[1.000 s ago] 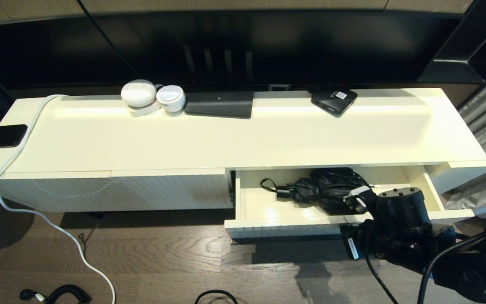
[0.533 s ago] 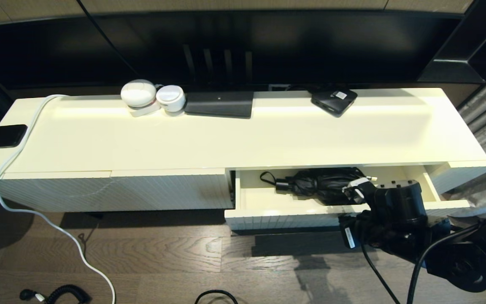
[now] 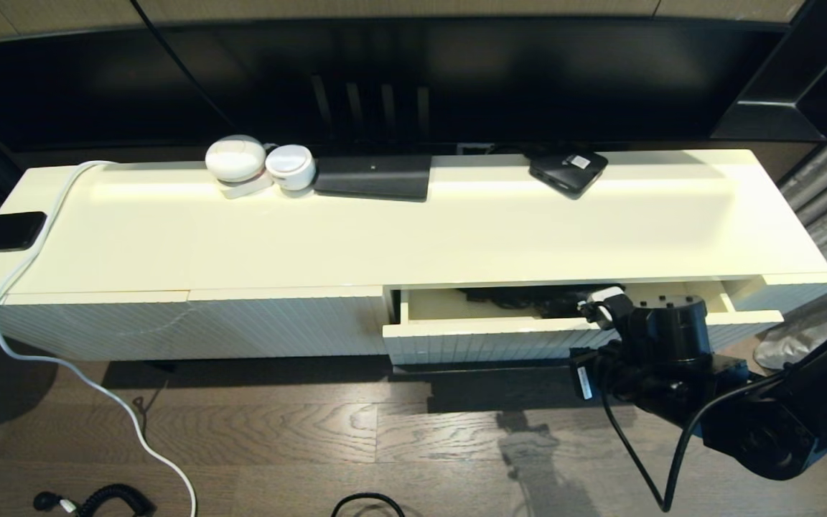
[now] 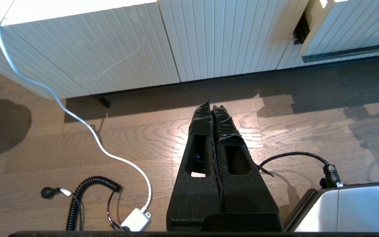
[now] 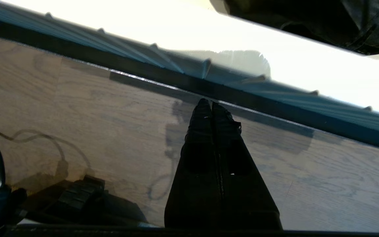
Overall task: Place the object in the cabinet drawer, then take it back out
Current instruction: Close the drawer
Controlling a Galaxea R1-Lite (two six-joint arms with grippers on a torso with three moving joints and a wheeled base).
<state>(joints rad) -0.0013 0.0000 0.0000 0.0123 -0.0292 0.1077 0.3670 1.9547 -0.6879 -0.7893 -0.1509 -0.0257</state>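
A long, low cream-white cabinet (image 3: 413,230) with vertically ribbed fronts stands on the dark wood plank floor (image 3: 277,438). On its top, along the back edge, sit 2 round white devices (image 3: 259,164), a flat dark grey box (image 3: 374,177) and a small black box (image 3: 568,171); a white cable (image 3: 26,273) trails down the cabinet's left end to the floor.

The wide shallow white cabinet drawer (image 3: 485,337), on the right half, is open only a narrow way. Inside it lies a black bundled object with cords (image 3: 528,300), mostly hidden under the cabinet top.

The right hand (image 5: 212,106) is just in front of the drawer's ribbed front, low by its dark bottom edge, its fingers pressed together and holding nothing; the black object lies beyond it, inside the drawer. The left hand (image 4: 212,106), fingers together and empty, hangs over the floor, well apart from the drawer.
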